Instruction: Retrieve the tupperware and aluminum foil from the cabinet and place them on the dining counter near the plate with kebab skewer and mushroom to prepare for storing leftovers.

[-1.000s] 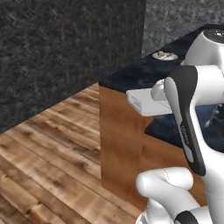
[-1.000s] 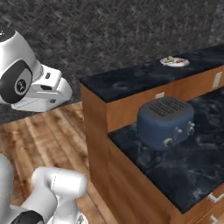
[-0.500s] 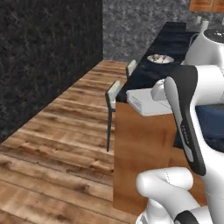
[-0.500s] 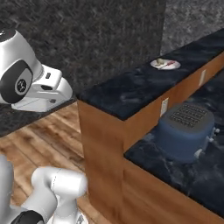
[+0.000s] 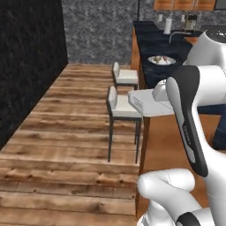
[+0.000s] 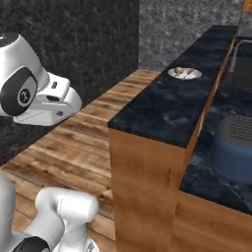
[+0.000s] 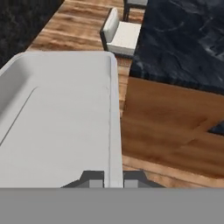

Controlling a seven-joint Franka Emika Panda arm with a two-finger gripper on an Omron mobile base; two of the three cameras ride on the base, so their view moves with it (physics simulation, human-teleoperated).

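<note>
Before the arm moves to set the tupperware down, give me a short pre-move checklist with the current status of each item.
1. Tupperware held: ok, gripper shut on its rim.
2. Plate with the leftovers located on the dining counter: ok.
3. Free counter surface beside the plate: ok.
4. Stools out of the arm's path: ok, they stand low, beside the counter.
5. Aluminum foil located: cannot tell.

The dark table (image 6: pixel 167 106) lies bare between its near wooden end and the plate (image 6: pixel 184 73) far along it, so there is open room to reach in. Two white stools (image 5: pixel 122 109) stand against its floor side, and a blue toaster (image 6: pixel 235 149) sits on the lower counter beyond.
</note>
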